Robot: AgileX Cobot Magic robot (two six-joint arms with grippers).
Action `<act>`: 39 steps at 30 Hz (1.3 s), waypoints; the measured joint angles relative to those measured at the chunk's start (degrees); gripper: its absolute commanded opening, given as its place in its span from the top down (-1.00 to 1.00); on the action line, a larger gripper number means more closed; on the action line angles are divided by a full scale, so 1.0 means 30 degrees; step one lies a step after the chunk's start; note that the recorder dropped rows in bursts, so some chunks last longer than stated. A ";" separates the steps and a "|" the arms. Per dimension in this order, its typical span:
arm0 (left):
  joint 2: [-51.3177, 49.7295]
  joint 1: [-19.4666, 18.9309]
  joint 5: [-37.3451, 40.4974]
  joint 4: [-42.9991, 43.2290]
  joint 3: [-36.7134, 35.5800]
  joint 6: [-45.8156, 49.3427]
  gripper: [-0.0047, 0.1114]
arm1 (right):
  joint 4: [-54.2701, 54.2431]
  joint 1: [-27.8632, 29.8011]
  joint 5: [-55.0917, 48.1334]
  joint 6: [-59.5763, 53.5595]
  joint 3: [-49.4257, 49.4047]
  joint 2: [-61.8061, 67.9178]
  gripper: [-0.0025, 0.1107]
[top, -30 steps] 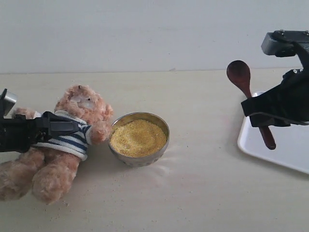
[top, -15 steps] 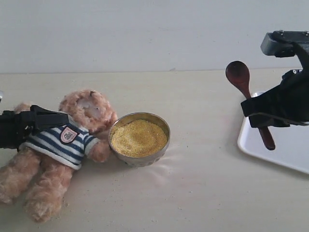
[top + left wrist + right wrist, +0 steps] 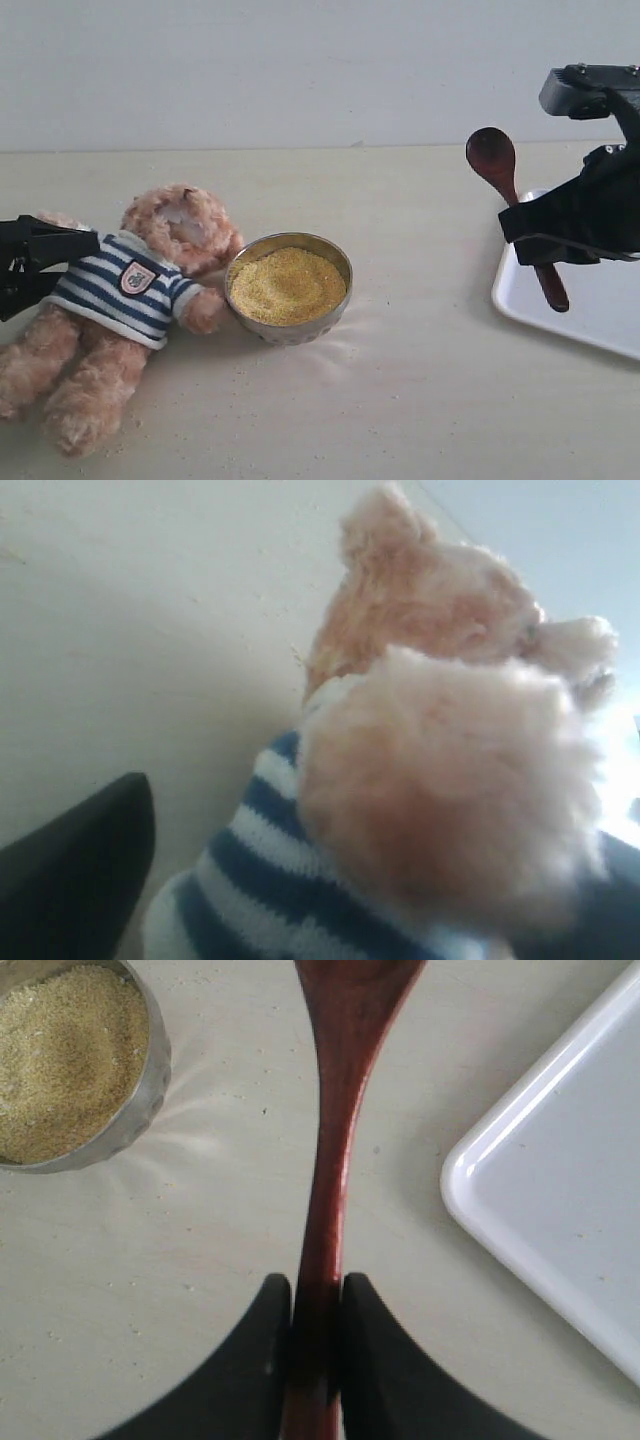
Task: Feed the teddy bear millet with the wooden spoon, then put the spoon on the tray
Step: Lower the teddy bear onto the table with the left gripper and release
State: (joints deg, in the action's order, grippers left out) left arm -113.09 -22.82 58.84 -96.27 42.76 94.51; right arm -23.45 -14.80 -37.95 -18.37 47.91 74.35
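Observation:
The teddy bear (image 3: 125,300) lies on its back at the left, its head (image 3: 185,222) beside the metal bowl (image 3: 288,325) heaped with yellow millet (image 3: 287,285). My left gripper (image 3: 45,268) is open at the bear's far shoulder. One black finger (image 3: 75,880) stands clear of the striped shirt (image 3: 260,880), and a fluffy arm (image 3: 450,790) fills the space in front of the camera. My right gripper (image 3: 535,238) is shut on the handle of the wooden spoon (image 3: 495,158) and holds it above the table by the white tray (image 3: 590,305). In the right wrist view the fingers (image 3: 270,1340) pinch the spoon (image 3: 335,1110).
Loose millet grains are scattered on the pale tabletop (image 3: 420,400) around the bowl and the bear's legs. The tray (image 3: 560,1190) lies at the right edge, partly under my right arm. The bowl (image 3: 150,1080) also shows in the right wrist view. A plain wall runs behind.
The bear shifted a little and is lying flat on its back. The left gripper drew back leftward. The right arm with the spoon barely moved.

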 measured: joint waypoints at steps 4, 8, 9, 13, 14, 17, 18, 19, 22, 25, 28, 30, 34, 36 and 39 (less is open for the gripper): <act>0.0000 -0.0389 0.0078 0.0328 0.0024 -0.0262 0.40 | 0.0000 0.0000 0.0000 0.0000 0.0000 0.0000 0.96; 0.0000 -0.0741 0.0425 0.0926 0.0024 -0.0264 0.47 | 0.0000 0.0000 0.0000 0.0000 0.0000 0.0000 0.96; 0.0000 -0.0841 0.0587 0.1084 0.0024 -0.0264 0.45 | 0.0000 0.0000 0.0000 0.0000 0.0000 0.0000 0.96; 0.0000 -0.1084 0.2002 0.1257 0.0024 -0.0295 0.18 | -0.0085 0.0000 0.0000 0.0000 0.0000 0.0000 0.96; 0.0000 -0.1084 0.2477 0.1209 0.0024 -0.0295 0.08 | -0.0085 0.0000 0.0000 0.0000 0.0000 0.0000 0.96; 0.0000 -0.1097 0.3146 0.1076 0.0024 -0.0295 -0.22 | -0.0201 0.0000 0.0000 -0.0031 0.0000 0.0000 0.96; 0.0000 -0.1097 0.3257 0.1076 0.0024 -0.0295 -0.31 | -0.0201 0.0000 0.0000 -0.0031 0.0000 0.0000 0.96; 0.0000 -0.1097 0.3352 0.1076 0.0024 -0.0295 -0.37 | -0.0251 0.0000 0.0000 -0.0031 0.0000 0.0000 0.96; 0.0000 -0.1097 0.3400 0.1314 0.0024 -0.0432 -0.44 | -0.0343 0.0000 0.0000 -0.0031 0.0000 0.0000 0.96; 0.0000 -0.1097 0.3437 0.1653 0.0024 -0.0877 -0.43 | -0.0344 0.0000 0.0000 -0.0031 0.0000 0.0000 0.96; 0.0000 -0.1097 0.3437 0.2115 0.0024 -0.1104 -0.43 | -0.0344 0.0000 -0.0172 -0.0232 0.0000 0.0000 0.96; 0.0000 -0.1132 0.3465 0.2432 0.0024 -0.1356 -0.43 | -0.0372 0.0000 -0.0266 -0.0308 0.0000 0.0000 0.96; 0.0000 -0.1789 0.3516 0.2739 0.0024 -0.2221 -0.28 | -0.0384 0.0000 -0.0370 -0.0358 0.0000 0.0000 0.96; 0.0000 -0.2355 0.3516 0.2739 0.0024 -0.2605 -0.09 | -0.0384 0.0000 -0.0370 -0.0358 0.0000 0.0000 0.96; 0.0000 -0.3378 0.3516 0.2739 0.0024 -0.2992 0.24 | -0.0384 0.0000 -0.0370 -0.0358 0.0000 0.0000 0.96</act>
State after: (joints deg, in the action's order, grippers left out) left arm -113.09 -32.96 69.39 -88.05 42.83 85.54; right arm -24.60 -14.80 -39.06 -19.44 47.91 74.35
